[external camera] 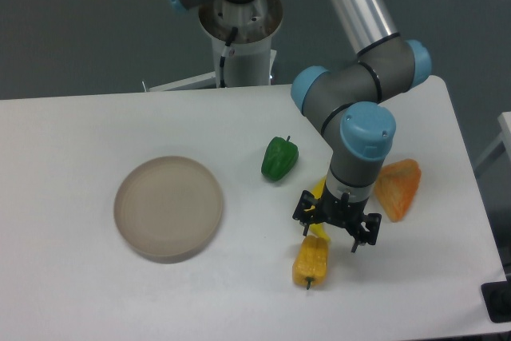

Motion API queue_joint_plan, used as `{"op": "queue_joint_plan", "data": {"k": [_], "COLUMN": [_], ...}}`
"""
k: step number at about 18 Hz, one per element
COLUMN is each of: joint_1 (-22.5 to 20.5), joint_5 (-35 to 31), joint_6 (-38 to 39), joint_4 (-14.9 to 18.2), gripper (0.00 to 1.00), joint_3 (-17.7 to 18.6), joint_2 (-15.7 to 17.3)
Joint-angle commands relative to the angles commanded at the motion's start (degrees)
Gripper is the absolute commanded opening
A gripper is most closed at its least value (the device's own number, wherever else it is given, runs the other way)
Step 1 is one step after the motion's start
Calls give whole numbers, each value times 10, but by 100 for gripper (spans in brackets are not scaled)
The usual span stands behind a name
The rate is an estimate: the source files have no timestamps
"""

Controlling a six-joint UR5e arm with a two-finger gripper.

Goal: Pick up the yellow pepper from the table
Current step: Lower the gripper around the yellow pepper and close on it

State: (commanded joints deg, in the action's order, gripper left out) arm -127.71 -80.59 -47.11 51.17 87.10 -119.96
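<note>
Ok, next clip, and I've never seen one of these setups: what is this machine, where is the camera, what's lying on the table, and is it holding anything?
It is a single jointed robot arm, grey with blue caps. A fixed camera looks down on the white table from the side opposite the arm's base. At the arm's tip is a black two-finger hand, pointing down, fingers spread and empty. It hangs just above and slightly right of the yellow pepper, the thing it is meant to pick up, which lies on the table with its stem toward the camera. Partly hidden behind the hand is a banana. Further back is a green pepper, to the right an orange wedge-shaped piece, and to the left a round beige plate with nothing on it.
</note>
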Motion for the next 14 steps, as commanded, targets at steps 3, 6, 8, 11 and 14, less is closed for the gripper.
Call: {"op": "queue_joint_plan", "data": {"k": [3,6,8,11,14], "joint_1": [1,2,3,11,11], "joint_5": [-7,-11,-11,-13,-13], "joint_6": [1,-1,0,1,9], "joint_4": [-5,-8,-17,-30,-32], "gripper": [100,100,100,100,85], "joint_3": [12,10,11,12,11], "joint_2": [0,-4,-6,-14,-15]}}
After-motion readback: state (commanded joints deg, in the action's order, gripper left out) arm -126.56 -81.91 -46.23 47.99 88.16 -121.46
